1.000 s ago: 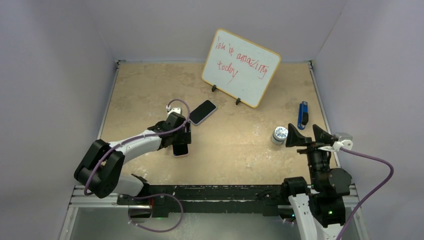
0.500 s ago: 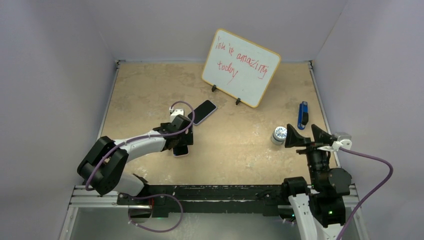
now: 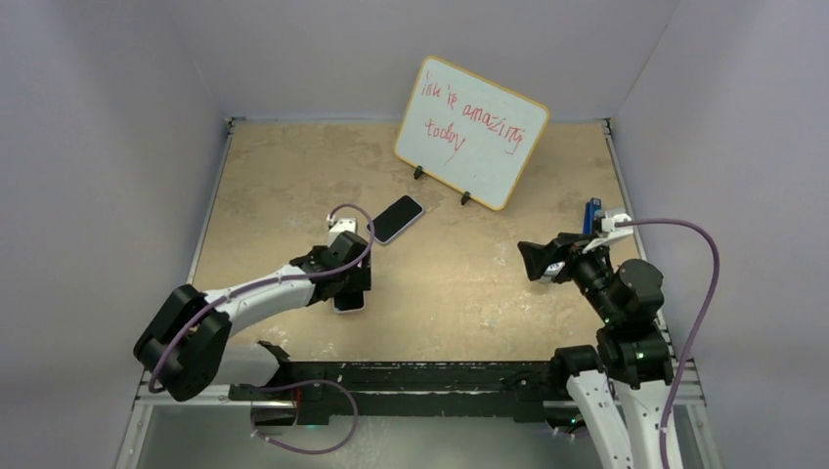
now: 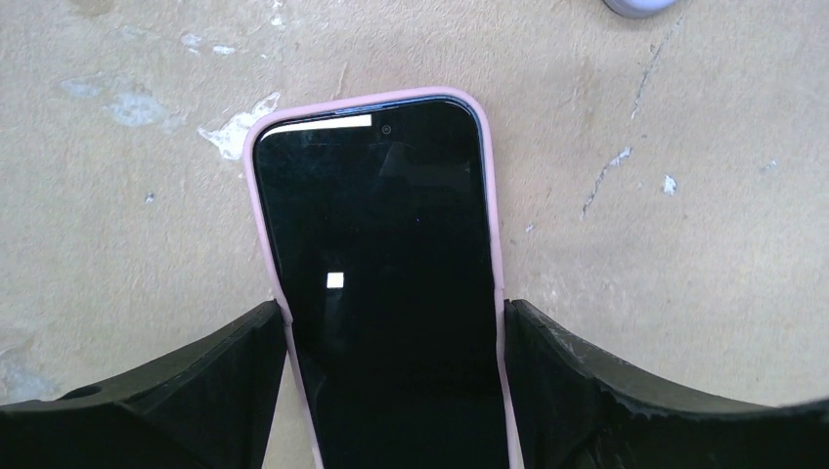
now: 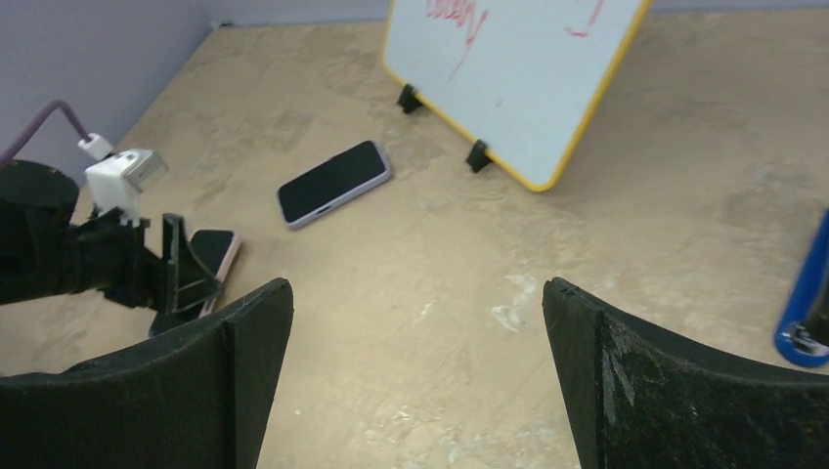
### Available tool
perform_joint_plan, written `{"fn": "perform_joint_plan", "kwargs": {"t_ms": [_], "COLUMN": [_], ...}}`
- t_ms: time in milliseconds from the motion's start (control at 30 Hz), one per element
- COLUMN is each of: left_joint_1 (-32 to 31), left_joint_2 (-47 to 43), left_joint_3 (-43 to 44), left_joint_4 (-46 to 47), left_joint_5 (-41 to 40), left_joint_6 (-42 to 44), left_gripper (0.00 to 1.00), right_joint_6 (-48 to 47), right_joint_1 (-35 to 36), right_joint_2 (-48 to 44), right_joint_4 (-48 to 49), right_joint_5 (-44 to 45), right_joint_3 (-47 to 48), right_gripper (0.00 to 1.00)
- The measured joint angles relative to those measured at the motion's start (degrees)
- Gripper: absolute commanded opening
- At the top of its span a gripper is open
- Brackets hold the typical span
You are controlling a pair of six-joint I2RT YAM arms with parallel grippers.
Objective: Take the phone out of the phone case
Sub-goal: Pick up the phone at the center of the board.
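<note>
I have the left gripper [image 4: 394,322] pinched on the long edges of the pink case [image 4: 495,244], phone [image 4: 381,225] seated inside and flat screen-up on the table [image 4: 665,293], likely to steady it for prying, while the right gripper [image 5: 418,322] hangs wide open, empty

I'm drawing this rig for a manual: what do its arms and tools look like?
The left arm and right arm have white links and bulky black joints. The left tool and right tool each carry two broad matte-black fingers, scuffed at the edges. A purple cable runs to a small white camera block at each wrist.
</note>
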Motion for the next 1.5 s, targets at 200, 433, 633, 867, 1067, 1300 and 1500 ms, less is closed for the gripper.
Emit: {"fn": "perform_joint_plan", "kwargs": {"t_ms": [200, 433, 633, 867, 1067, 1300, 1500], "left_joint_1": [-0.04, -0.04, -0.04, -0.04, -0.04, -0.04, -0.04], "left_joint_2": [-7.41, -10.99, -13.16, -15.10, -15.39, -15.78, -17.86], "left_joint_3": [-1.66, -1.68, -2.64, -2.86, -4.70, -6.03, -6.45], "left_joint_4": [-1.31, -0.57, 0.98, 3.72, 6.47, 7.72, 8.31], "left_joint_5": [1.66, 5.29, 9.46, 11.89, 13.84, 14.45, 14.67], "left_joint_6": [0.42, 0.42, -0.72, -3.85, -6.78, -9.33, -10.51], "left_gripper": [0.38, 0.28, 0.16, 0.05, 0.02, 0.00, 0.00], "right_joint_6": [4.57, 12.15, 18.29, 22.08, 24.06, 26.18, 29.03], "right_joint_1": [0.09, 0.26, 3.37, 18.18, 31.47, 45.22, 51.04], "right_joint_2": [3.34, 5.68, 8.22, 22.25, 34.53, 47.19, 56.41], "right_joint_4": [6.32, 16.04, 27.30, 39.58, 51.54, 62.62, 72.13], "right_joint_5": [-10.01, -18.49, -21.27, -18.23, -11.37, 2.38, 10.88], "right_joint_3": [-4.04, -12.46, -18.93, -21.53, -22.56, -22.53, -22.12], "right_gripper": [0.99, 0.99, 0.99, 0.99, 0.99, 0.97, 0.91]}}
